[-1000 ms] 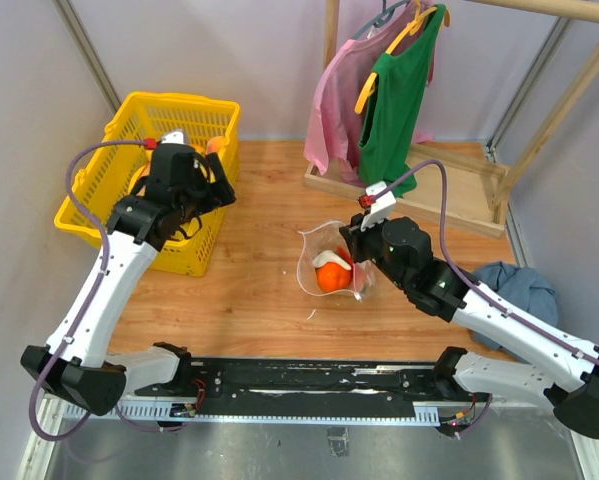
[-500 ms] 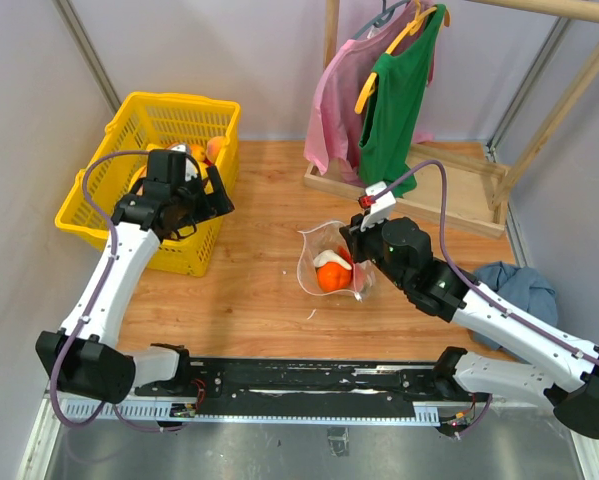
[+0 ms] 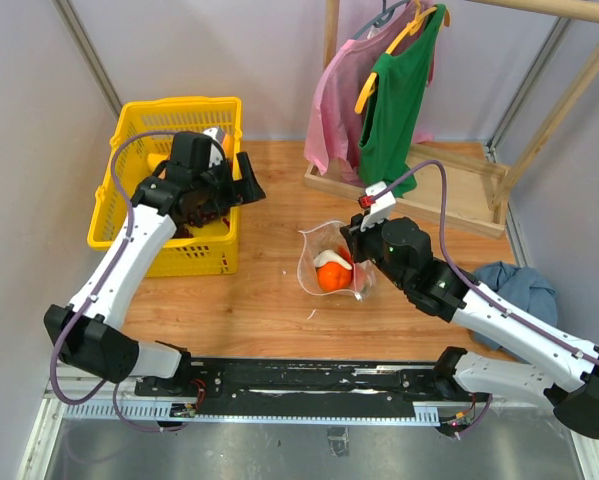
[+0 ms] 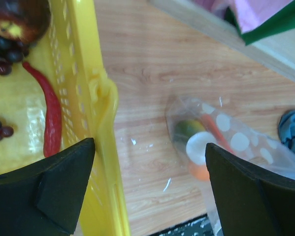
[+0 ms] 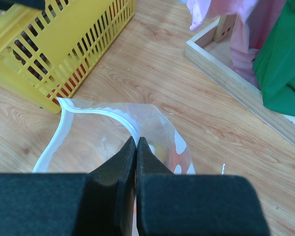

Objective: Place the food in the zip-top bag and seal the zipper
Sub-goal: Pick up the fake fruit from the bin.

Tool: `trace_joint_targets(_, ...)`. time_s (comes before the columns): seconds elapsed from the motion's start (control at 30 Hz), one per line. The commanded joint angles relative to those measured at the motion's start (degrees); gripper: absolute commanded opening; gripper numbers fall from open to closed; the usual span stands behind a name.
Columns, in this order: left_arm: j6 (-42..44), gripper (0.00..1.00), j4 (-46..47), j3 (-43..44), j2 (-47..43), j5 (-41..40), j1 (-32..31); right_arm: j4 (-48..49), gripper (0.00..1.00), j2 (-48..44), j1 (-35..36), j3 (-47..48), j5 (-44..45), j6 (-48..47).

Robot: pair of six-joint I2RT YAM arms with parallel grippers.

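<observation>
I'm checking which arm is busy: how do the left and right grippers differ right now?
The left gripper has its jaws wide apart, while the right gripper is shut. The left holds nothing; the right pinches the rim of the zip-top bag, whose mouth stands open. The left hangs over the wall of the yellow basket; the right is at mid-table by the bag. Both have black fingers.

This was a robot lab cell. Plain grey walls (image 3: 19,150) closed in a wooden table (image 3: 269,300). At the table's near edge a black rail (image 3: 309,380) carried the left arm (image 3: 129,260) and right arm (image 3: 499,315).
</observation>
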Motion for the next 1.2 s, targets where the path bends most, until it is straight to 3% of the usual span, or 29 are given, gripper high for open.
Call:
trace_joint_targets(0.0, 1.18, 0.96, -0.28, 8.03, 0.57, -4.58, -0.14, 0.91, 0.01, -0.56, -0.73, -0.48, 1.79, -1.03)
trace_joint_targets(0.1, 1.46, 0.96, -0.88, 10.34, 0.37, -7.32, 2.35, 0.88, 0.01, -0.62, -0.68, -0.51, 1.85, -1.11)
trace_joint_targets(0.3, 1.31, 0.96, 2.04, 10.22, 1.08, -5.77, 12.5, 0.89, 0.01, -0.03, -0.73, -0.55, 1.7, -1.1)
trace_joint_targets(0.47, 0.42, 0.96, 4.78, 10.09, 5.96, -3.22, 17.02, 0.83, 0.01, 0.53, -0.74, -0.51, 1.92, -1.31)
trace_joint_targets(0.63, -1.16, 0.93, 9.92, 8.58, 12.02, -1.72, 19.86, 0.81, 0.01, 1.17, -0.73, -0.37, 1.96, -1.38)
trace_joint_targets(0.97, -0.95, 0.76, 12.81, 13.47, 27.4, 1.97, 21.43, 0.92, 0.01, 2.01, -0.75, -0.25, 2.22, -2.02)
trace_joint_targets(1.17, -1.1, 0.73, 14.69, 15.01, 33.95, 7.72, 21.42, 0.96, 0.01, 2.26, -0.84, -0.32, 2.64, -2.39)
